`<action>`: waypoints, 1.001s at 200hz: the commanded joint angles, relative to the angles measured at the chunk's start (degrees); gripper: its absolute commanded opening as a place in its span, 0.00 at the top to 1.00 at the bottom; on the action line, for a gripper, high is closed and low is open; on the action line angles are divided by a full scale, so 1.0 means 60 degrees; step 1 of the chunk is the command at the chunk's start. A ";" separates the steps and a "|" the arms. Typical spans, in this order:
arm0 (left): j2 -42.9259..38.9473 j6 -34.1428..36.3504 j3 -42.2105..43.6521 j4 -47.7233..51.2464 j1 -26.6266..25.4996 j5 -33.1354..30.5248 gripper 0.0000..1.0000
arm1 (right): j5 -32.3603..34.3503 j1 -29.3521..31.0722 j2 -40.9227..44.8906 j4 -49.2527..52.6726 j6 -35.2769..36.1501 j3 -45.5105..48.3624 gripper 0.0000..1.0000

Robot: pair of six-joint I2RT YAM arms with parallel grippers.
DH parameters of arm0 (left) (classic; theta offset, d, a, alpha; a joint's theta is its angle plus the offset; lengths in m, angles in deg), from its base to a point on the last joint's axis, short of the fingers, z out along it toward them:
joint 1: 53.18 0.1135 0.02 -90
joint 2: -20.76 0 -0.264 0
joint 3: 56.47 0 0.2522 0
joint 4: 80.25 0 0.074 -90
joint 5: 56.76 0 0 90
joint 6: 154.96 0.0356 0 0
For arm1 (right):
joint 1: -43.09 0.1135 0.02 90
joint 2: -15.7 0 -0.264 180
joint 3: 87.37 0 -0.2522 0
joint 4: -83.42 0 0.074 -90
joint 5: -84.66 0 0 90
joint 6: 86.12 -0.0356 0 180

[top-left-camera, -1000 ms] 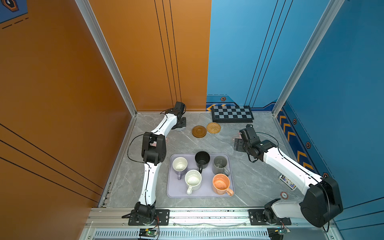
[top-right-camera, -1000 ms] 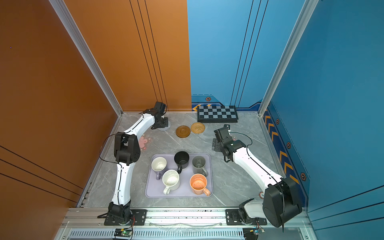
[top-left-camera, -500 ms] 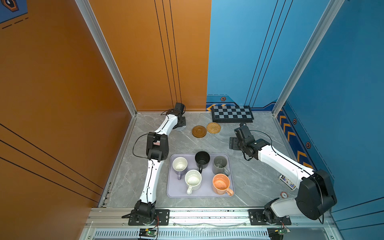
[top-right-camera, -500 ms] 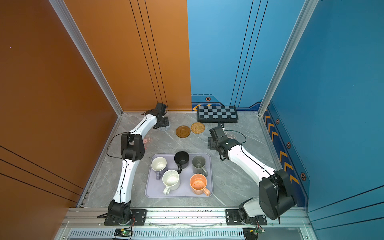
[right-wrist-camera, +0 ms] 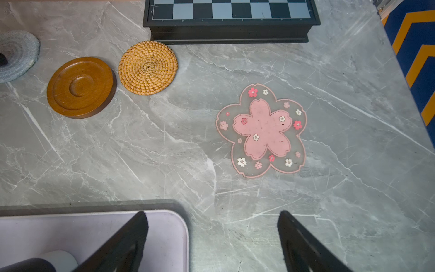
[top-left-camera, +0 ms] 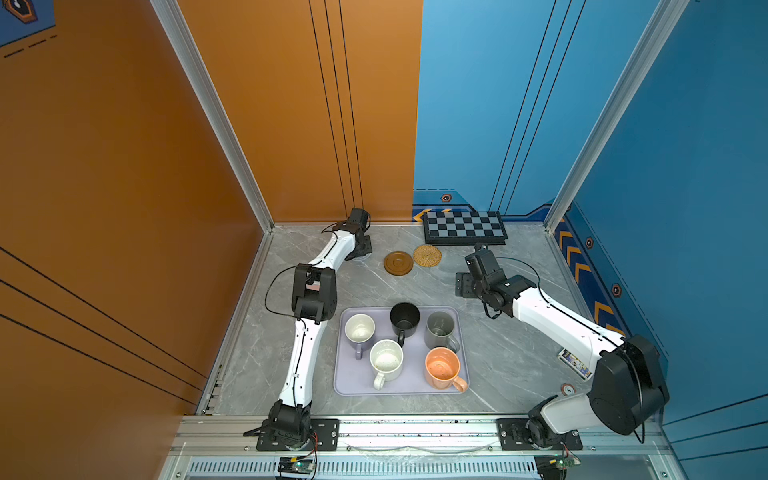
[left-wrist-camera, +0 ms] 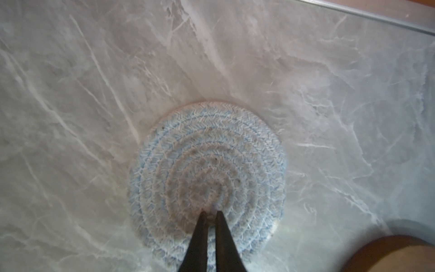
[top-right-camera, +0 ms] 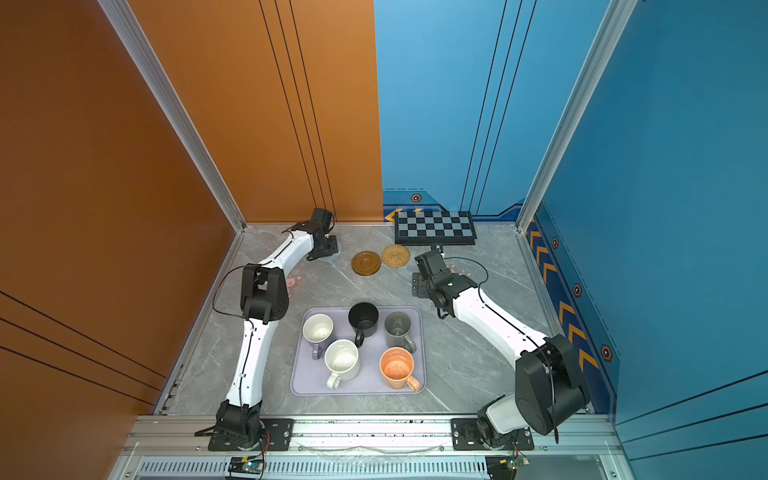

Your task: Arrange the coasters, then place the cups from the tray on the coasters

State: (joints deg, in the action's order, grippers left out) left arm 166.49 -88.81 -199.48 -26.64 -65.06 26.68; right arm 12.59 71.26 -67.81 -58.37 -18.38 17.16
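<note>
Five cups stand on the lavender tray (top-left-camera: 409, 388): lavender (top-left-camera: 360, 328), black (top-left-camera: 404, 318), grey (top-left-camera: 439, 330), white speckled (top-left-camera: 386, 359) and orange (top-left-camera: 442, 368). At the back lie the wooden coaster (top-left-camera: 398, 263) and the rattan coaster (top-left-camera: 427, 255). My left gripper (left-wrist-camera: 211, 212) is shut, its tips resting on the middle of the grey-white spiral coaster (left-wrist-camera: 207, 160) near the back left corner. My right gripper (right-wrist-camera: 213, 214) is open and empty above the tray's far right corner (right-wrist-camera: 164, 235). A pink flower coaster (right-wrist-camera: 261, 130) lies flat ahead of it. Another pink one (top-right-camera: 294, 282) peeks from behind my left elbow.
A black-and-grey chequered board (top-left-camera: 464, 226) lies against the back wall, just behind the rattan coaster. A small card (top-left-camera: 575, 363) and a small round item (top-left-camera: 567, 389) lie near the right wall. Orange and blue walls close in three sides.
My right gripper swung a little left towards the middle, staying open. My left elbow shifted slightly right while its shut gripper came down onto the spiral coaster.
</note>
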 commanded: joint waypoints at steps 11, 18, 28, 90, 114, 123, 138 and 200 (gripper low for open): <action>-0.0466 -0.0618 0.1008 0.0541 0.0161 0.0504 0.90 | 0.0467 0.0067 0.0628 0.0326 -0.0027 0.0173 0.12; -0.0608 -0.0648 0.1240 0.0534 0.0136 0.0509 0.90 | 0.0495 0.0067 0.0740 0.0346 -0.0039 0.0241 0.12; -0.0789 -0.0654 0.1549 0.0535 0.0113 0.0498 0.90 | 0.0579 0.0067 0.0906 0.0342 -0.0054 0.0376 0.11; -0.1920 -0.0657 0.3506 0.0517 -0.0154 0.0479 0.90 | 0.0723 0.0023 0.1559 0.0506 -0.0330 0.0836 0.11; -0.2260 -0.0591 0.4151 0.0517 -0.0327 0.0518 0.90 | 0.0767 -0.0001 0.1584 0.0696 -0.0499 0.0827 0.11; -0.2396 -0.0581 0.4373 0.0506 -0.0396 0.0447 0.90 | 0.0782 -0.0014 0.1598 0.0743 -0.0574 0.0863 0.11; -0.2562 -0.0536 0.4662 0.0506 -0.0516 0.0399 0.90 | 0.0772 -0.0006 0.1626 0.0759 -0.0708 0.0924 0.11; -0.3340 -0.0676 0.5761 0.0306 -0.0744 0.0458 0.90 | 0.0763 -0.0006 0.1700 0.0975 -0.1094 0.1042 0.11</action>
State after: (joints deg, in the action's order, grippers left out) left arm 147.52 -92.05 -168.99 -28.28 -69.02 28.16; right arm 15.91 71.43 -59.37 -55.18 -23.17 22.58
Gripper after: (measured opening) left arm 0.101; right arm 0.889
